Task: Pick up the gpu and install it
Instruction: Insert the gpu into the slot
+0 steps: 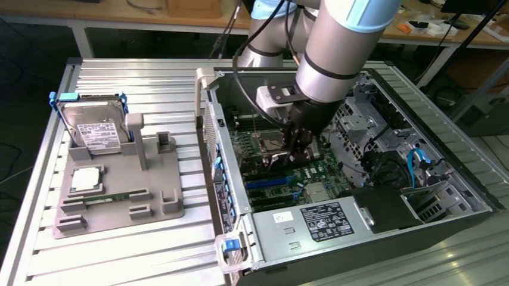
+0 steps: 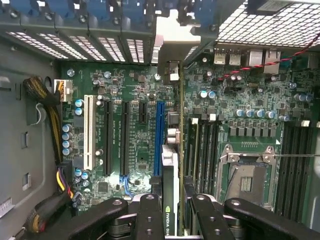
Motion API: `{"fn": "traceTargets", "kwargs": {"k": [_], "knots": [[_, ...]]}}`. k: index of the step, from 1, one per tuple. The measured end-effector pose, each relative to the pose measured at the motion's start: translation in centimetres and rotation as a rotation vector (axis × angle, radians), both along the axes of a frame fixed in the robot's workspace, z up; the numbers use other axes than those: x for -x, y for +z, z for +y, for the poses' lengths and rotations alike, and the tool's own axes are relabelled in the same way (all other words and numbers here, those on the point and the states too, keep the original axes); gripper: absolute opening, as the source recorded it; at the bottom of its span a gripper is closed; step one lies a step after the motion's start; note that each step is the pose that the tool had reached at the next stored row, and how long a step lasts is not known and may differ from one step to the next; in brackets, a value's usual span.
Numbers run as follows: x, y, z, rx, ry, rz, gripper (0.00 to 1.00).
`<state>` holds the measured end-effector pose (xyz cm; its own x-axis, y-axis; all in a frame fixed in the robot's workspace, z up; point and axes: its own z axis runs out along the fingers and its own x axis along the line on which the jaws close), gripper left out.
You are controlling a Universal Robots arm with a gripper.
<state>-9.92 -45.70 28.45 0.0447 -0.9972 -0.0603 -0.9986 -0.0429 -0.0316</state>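
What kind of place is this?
Probably a robotics lab or workshop: a robot arm reaches into an open computer case on a metal table, its claw gripping the gpu above the motherboard, with wooden workbenches behind.

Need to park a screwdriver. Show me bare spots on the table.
Bare table between the grey fixture and the exterior view's lower edge, and beyond the hard drive. The case is crowded: end effector holding the gpu.

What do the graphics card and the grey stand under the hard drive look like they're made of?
Graphics card: seen edge-on, matte dark body, probably plastic or circuit board; pale grey edge looks like metal. Stand: likely moulded plastic, flat matte grey, blocky posts, no glare.
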Motion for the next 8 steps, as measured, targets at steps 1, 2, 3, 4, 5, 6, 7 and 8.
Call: {"fn": "traceTargets", "kwargs": {"k": [1,2,3,4,5,6,7,8], "knots": [[0.00,-0.05,-0.23,-0.0016,0.000,0.0001,0.27],[0.03,-0.09,-0.32,-0.0021,0.000,0.0000,0.27],[0.17,-0.10,-0.33,-0.0022,0.000,0.0001,0.27],[0.40,-0.11,-0.34,-0.0023,0.000,0.0001,0.27],[0.66,-0.11,-0.33,-0.0026,0.000,0.0001,0.27],[0.75,-0.12,-0.33,-0.0026,0.000,0.0001,0.27],[0.75,-0.12,-0.33,-0.0027,0.000,0.0001,0.27],[0.75,-0.12,-0.33,-0.0028,0.000,0.0006,0.27]]}}
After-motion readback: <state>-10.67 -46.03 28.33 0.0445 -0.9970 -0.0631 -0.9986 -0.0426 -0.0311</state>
